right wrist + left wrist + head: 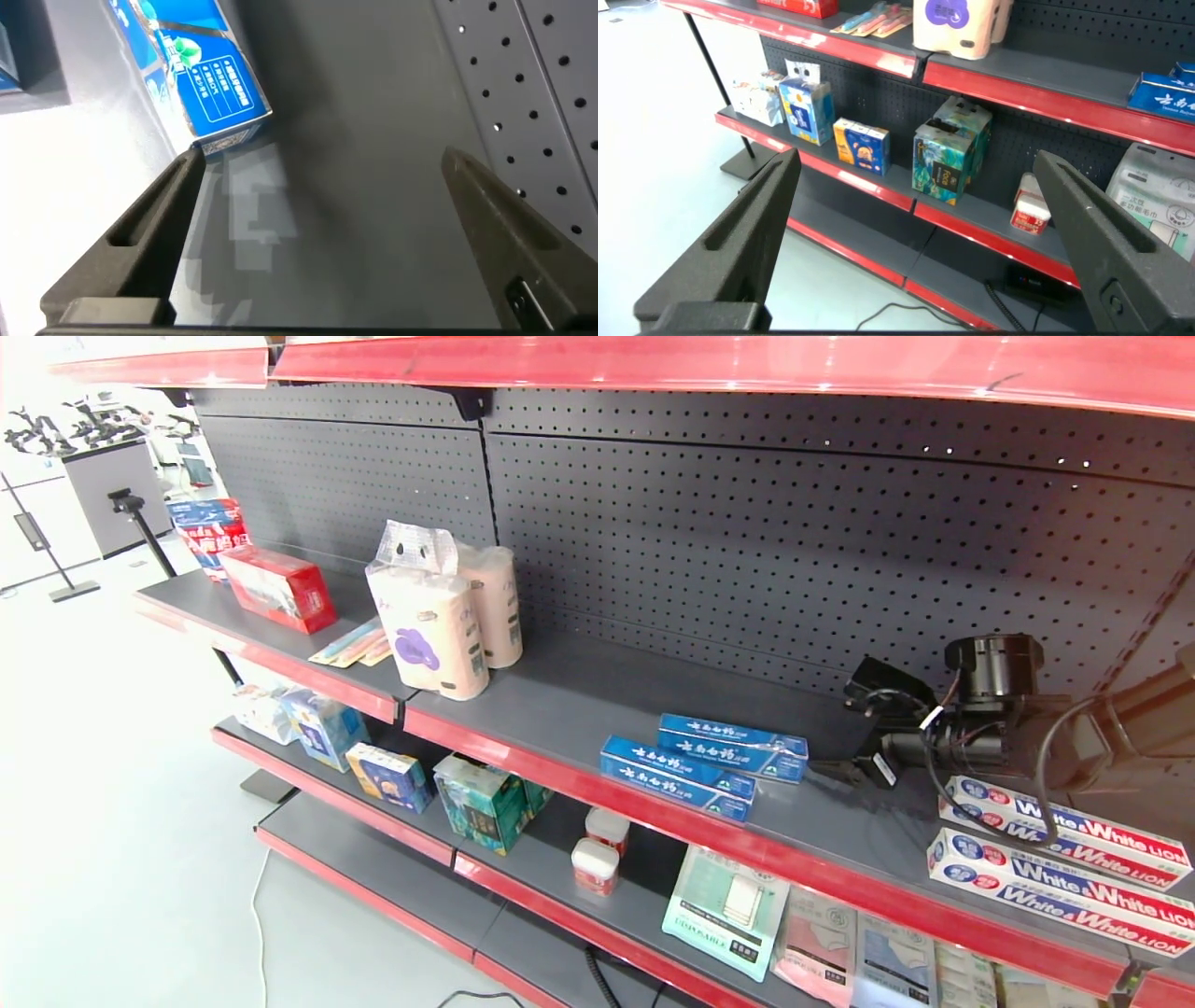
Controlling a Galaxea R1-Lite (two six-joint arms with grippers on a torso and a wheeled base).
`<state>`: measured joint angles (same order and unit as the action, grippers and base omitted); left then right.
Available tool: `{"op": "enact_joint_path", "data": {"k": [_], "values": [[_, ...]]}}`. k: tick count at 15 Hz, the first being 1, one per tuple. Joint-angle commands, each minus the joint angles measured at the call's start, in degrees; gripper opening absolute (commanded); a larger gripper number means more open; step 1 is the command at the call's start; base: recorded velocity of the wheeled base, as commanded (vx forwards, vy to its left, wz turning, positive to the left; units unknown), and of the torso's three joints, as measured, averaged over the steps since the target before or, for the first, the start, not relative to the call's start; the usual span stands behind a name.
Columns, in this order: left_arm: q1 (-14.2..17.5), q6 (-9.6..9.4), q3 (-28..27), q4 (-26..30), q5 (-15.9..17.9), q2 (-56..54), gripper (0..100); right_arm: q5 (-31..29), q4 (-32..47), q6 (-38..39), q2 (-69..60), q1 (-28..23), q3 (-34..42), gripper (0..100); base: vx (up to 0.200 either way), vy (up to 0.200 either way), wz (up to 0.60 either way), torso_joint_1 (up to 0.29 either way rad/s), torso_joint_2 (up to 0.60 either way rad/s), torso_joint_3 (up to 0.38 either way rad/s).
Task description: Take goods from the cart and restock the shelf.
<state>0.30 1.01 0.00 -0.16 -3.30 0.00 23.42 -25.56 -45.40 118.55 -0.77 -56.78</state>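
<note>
Now: right gripper [322, 163] low over the shelf [579, 700], jaws spread, empty; blue toothpaste boxes [733, 747] lie flat just left of it (by the front edge). Left gripper [915, 163] jaws spread, empty. Risk: a careless sideways sweep could knock the boxes off.

shop, red-edged shelf [653, 798], boxed goods [705, 765]
</note>
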Motion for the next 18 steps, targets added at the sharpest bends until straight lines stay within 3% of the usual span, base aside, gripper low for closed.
{"op": "enact_joint_path", "data": {"k": [1, 18], "values": [[0.0, 0.04, 0.0, 0.0, 0.0, 0.0, 100, 0.0, 0.0, 0.0, 0.0, 0.3, 0.0, 100, 0.0, 0.0, 0.0, 0.0, 0.0, 0.0], [0.0, 0.04, 0.0, 0.0, 0.0, 0.0, 100, 0.3, 0.2, 0.5, -1.4, 1.8, 2.2, 100, 0.0, 0.0, 0.0, 0.0, 0.0, 0.0]]}}
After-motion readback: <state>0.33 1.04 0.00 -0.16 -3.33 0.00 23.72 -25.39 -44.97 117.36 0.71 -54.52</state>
